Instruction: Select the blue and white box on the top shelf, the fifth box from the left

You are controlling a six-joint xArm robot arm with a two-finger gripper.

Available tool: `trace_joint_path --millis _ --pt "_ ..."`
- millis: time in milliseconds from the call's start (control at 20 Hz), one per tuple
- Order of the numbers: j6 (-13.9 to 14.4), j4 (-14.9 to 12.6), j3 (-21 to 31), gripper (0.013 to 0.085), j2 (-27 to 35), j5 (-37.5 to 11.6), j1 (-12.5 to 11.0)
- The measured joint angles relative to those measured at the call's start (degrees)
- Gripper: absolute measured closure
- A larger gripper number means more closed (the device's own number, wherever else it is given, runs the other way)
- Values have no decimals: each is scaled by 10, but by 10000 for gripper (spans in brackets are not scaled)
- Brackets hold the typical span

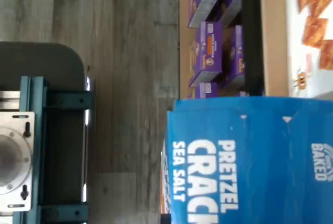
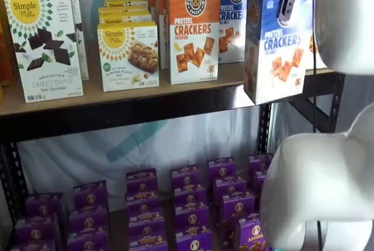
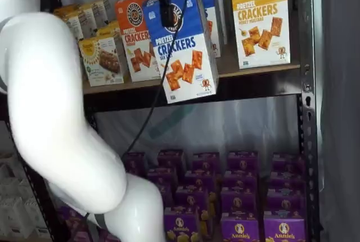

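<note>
Blue and white box — clear of the top shelf, hanging out in front of its black beam with its lower edge below the board, tilted. Gripper: jaws clenched on the box's upper part, bearing its whole weight.

Orange box — upright on the shelf, just beside the gap the held box appears to belong to.

Yellow box — upright on the shelf, at the held box's other side.

Purple boxes — stacked well below the shelf.

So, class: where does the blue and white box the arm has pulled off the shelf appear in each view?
Wrist view: the blue box, close up, lettering sideways.
Shelf view, right, in front of the top shelf.
Shelf view, centre, tilted.
Shared landmark: purple boxes below.
</note>
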Motion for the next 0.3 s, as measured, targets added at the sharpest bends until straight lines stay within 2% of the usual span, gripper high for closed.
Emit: trace_joint_path --millis 300 --pt "-15 0 39 410 -30 2 -14"
